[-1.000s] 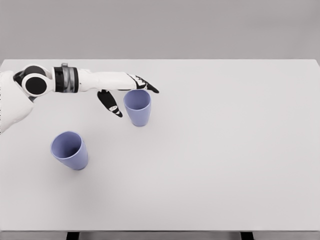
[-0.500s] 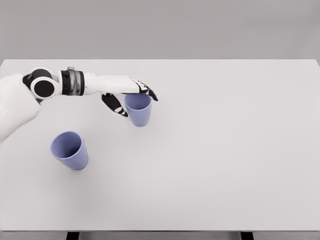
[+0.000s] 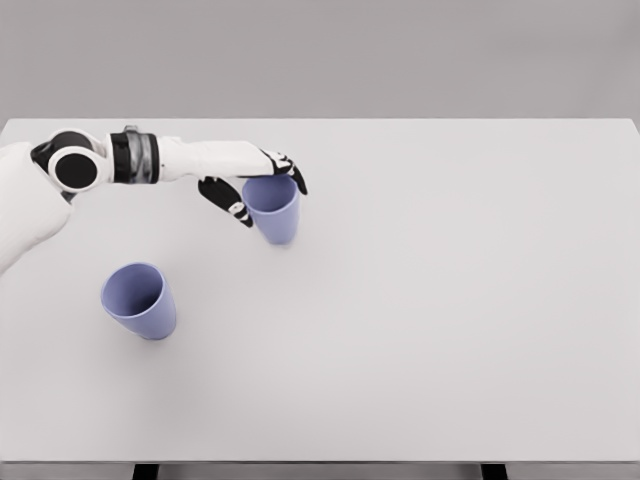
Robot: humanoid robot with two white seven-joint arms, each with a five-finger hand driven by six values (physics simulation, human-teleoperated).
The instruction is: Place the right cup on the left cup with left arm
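Lilac right cup [image 3: 274, 213] stood upright toward the bench's [image 3: 450, 300] far-left part, the left hand [image 3: 258, 184] clasping its rim; left cup [image 3: 139, 300] sat nearer the left edge

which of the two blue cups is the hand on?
The right cup, farther back on the table; the left hand wraps its rim. The left cup stands apart, nearer the front, untouched.

The left hand [image 3: 262, 182] closes its fingers [image 3: 228, 196] around the rim of the right cup [image 3: 274, 212], while the left cup [image 3: 139, 300] stands on the bench [image 3: 450, 300] well below-left of them.
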